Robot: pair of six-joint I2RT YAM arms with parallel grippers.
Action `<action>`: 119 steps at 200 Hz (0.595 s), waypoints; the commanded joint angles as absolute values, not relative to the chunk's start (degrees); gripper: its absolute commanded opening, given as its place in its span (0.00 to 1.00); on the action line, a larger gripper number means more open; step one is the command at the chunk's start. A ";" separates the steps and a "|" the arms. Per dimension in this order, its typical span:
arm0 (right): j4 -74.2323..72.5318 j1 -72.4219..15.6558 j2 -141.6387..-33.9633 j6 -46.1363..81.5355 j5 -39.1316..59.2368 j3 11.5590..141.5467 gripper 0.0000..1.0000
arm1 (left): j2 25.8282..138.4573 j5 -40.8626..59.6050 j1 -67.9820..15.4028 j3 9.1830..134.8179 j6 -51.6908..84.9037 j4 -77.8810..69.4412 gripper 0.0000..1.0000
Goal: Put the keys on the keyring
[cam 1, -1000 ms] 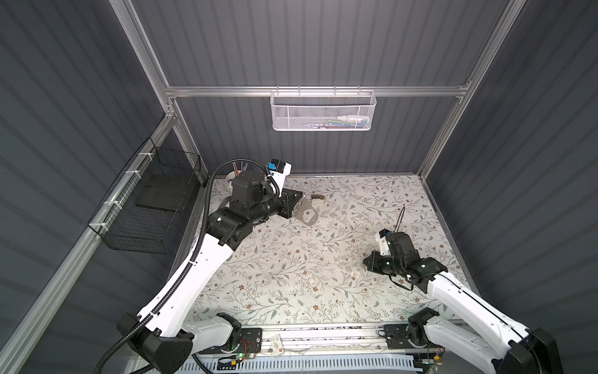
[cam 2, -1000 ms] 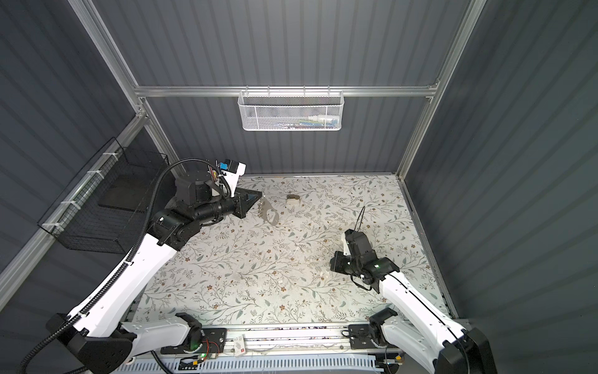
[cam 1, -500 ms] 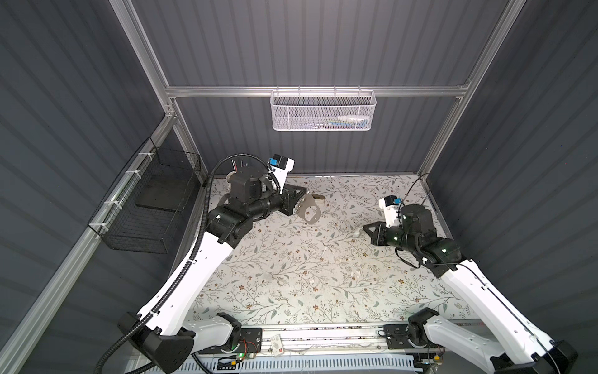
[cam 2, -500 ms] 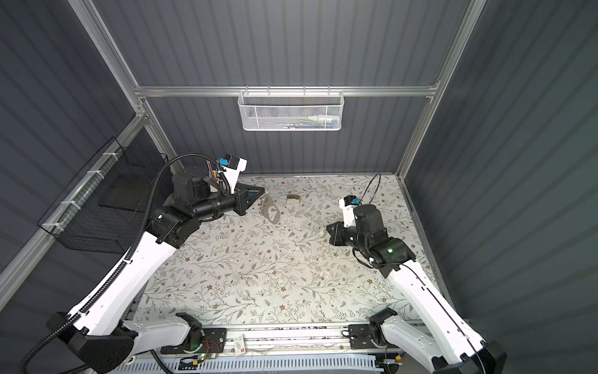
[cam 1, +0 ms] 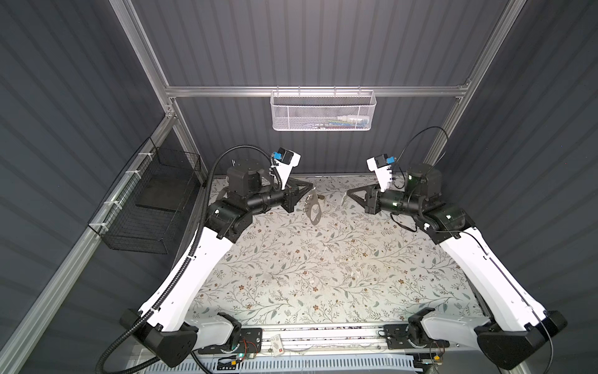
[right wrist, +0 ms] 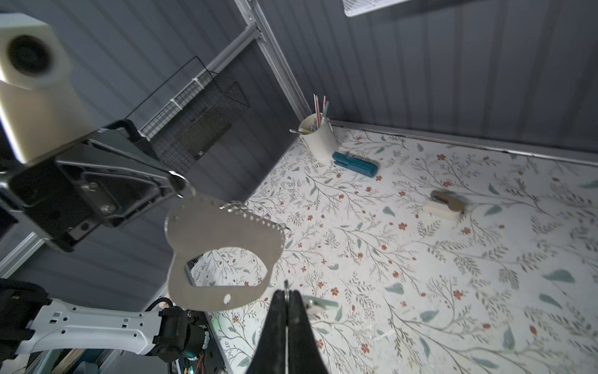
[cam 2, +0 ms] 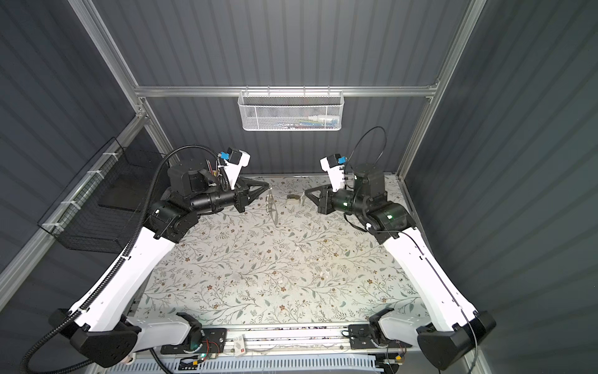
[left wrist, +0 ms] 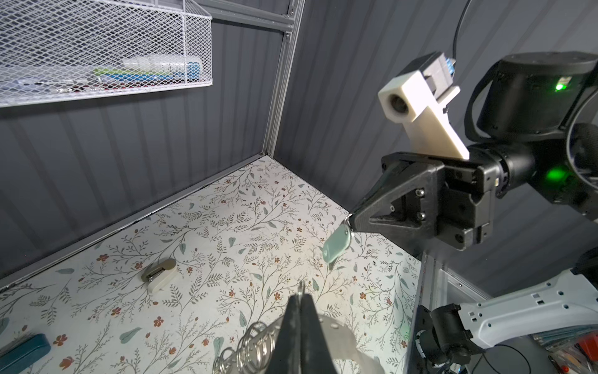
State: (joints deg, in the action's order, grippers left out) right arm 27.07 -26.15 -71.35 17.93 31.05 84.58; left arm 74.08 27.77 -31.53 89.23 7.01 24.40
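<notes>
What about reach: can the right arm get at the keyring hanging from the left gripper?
Probably yes. The right gripper, shut on the keys, faces the keyring hanging in mid-air from the left gripper; nothing shows between them.

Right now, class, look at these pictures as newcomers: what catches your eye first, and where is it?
Above the back of the floral-patterned table, the left pincer dangles a flat grey metal fob with silver wire rings. Facing it, the right pincer dangles a pale mint-green oval key tag.
</notes>
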 commanded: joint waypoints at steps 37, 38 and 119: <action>30.11 -30.39 -77.09 10.07 33.54 95.89 0.04 | 75.10 31.48 -31.55 93.44 4.95 25.47 0.00; 30.13 -30.44 -77.17 9.91 33.52 96.02 0.04 | 75.12 31.52 -31.55 93.43 4.98 25.44 0.00; 29.37 -34.16 -78.41 6.19 28.58 97.43 0.04 | 76.20 35.32 -31.55 93.78 8.04 23.83 0.00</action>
State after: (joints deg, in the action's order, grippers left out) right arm 29.58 -33.43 -78.52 7.79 30.30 96.36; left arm 76.40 33.10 -31.53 92.25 6.85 25.21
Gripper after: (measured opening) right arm 0.042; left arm 0.045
